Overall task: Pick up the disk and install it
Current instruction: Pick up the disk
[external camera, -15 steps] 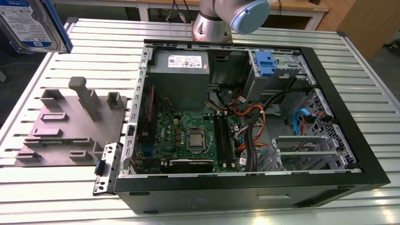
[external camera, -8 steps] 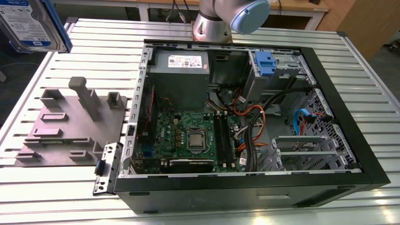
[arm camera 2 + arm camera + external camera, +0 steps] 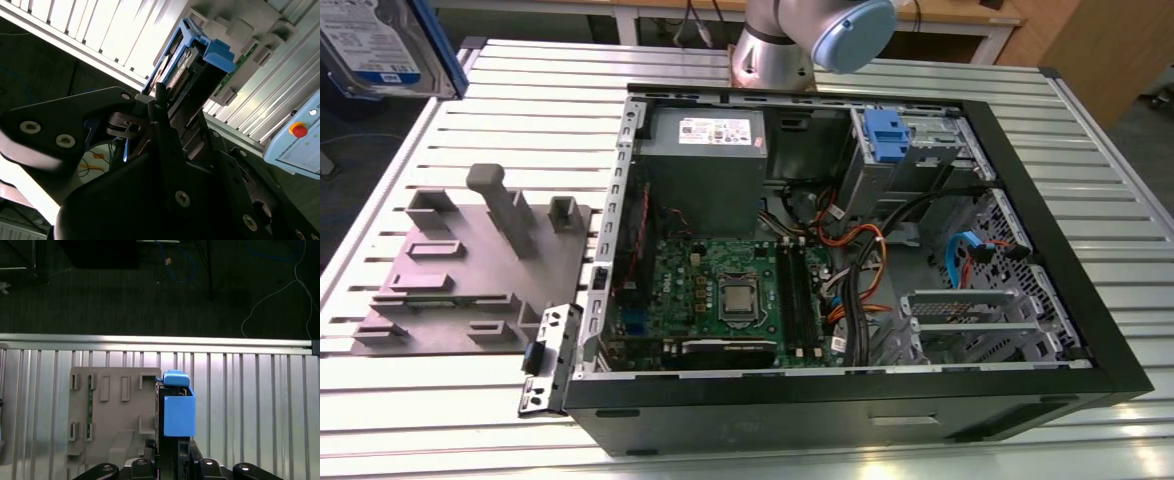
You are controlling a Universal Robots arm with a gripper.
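Disk (image 3: pixel 178 412) clamped edge-on in the gripper (image 3: pixel 172 461) — aloft, clear of the grey fixture (image 3: pixel 115 415) on the slatted table (image 3: pixel 250 400) beside the open case (image 3: pixel 854 395).

The disk (image 3: pixel 371 45), silver with white-and-blue label and blue side rails, hangs tilted at the exterior view's left.

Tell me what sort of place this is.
Probably a robotics lab: an open computer case on a slatted aluminium table, a grey fixture plate beside it, a robot arm behind.
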